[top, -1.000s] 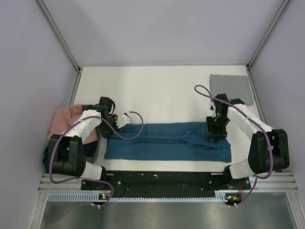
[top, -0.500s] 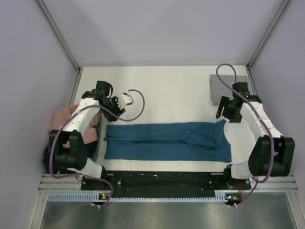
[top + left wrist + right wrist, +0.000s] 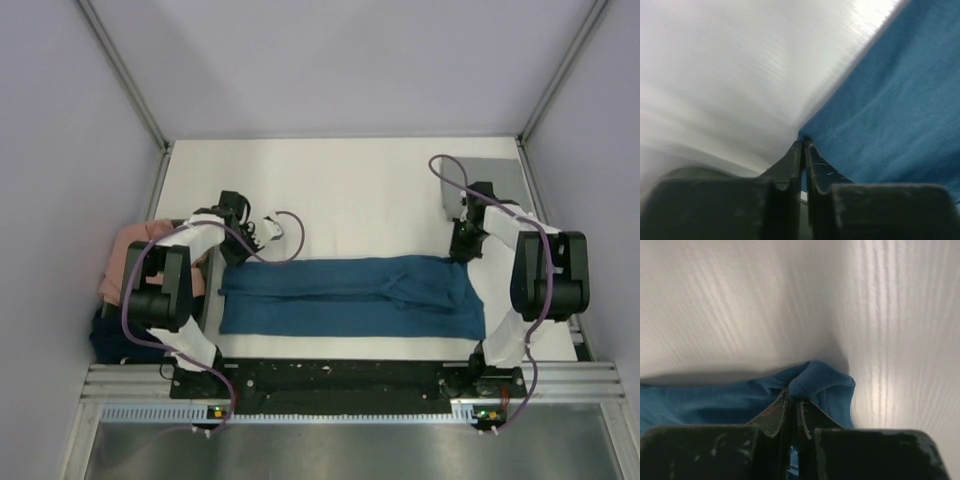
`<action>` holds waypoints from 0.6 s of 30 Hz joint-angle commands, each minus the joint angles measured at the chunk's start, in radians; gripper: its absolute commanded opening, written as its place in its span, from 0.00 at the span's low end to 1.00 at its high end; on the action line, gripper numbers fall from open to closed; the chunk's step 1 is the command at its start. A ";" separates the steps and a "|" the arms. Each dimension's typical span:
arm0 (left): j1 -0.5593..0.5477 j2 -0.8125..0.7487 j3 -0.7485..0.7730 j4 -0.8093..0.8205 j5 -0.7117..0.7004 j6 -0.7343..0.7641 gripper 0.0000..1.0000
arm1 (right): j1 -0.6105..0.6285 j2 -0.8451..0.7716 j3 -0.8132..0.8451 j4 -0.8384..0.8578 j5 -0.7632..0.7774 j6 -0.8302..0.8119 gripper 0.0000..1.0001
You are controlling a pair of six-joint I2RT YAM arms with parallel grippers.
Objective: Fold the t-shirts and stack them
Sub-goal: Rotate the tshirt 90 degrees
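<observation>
Both pincers (image 3: 803,144) (image 3: 793,392) tight on teal-blue t-shirt (image 3: 340,298)

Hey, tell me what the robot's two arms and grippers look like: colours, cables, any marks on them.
The left arm and right arm both have white shells with chunky black joints, and a purple cable loops along each. The left gripper and right gripper have dark, flat fingers tapering to thin tips, scuffed and scratched.

Both jaws now on far corners of teal-blue t-shirt (image 3: 350,297)
</observation>
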 commanded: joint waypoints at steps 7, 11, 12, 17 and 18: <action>-0.002 -0.160 -0.230 -0.053 -0.027 0.027 0.00 | 0.165 0.258 0.377 0.011 -0.112 -0.041 0.00; -0.002 -0.224 -0.239 -0.154 -0.006 0.010 0.00 | 0.209 0.407 0.595 -0.038 -0.186 -0.040 0.00; -0.001 -0.240 -0.235 -0.183 0.006 0.005 0.00 | 0.217 0.451 0.661 -0.057 -0.210 -0.037 0.00; -0.004 -0.304 -0.249 -0.307 0.055 0.033 0.00 | 0.234 0.689 1.016 -0.083 -0.243 0.023 0.00; -0.008 -0.307 -0.253 -0.327 0.066 0.037 0.00 | 0.234 0.743 1.120 -0.088 -0.249 0.044 0.00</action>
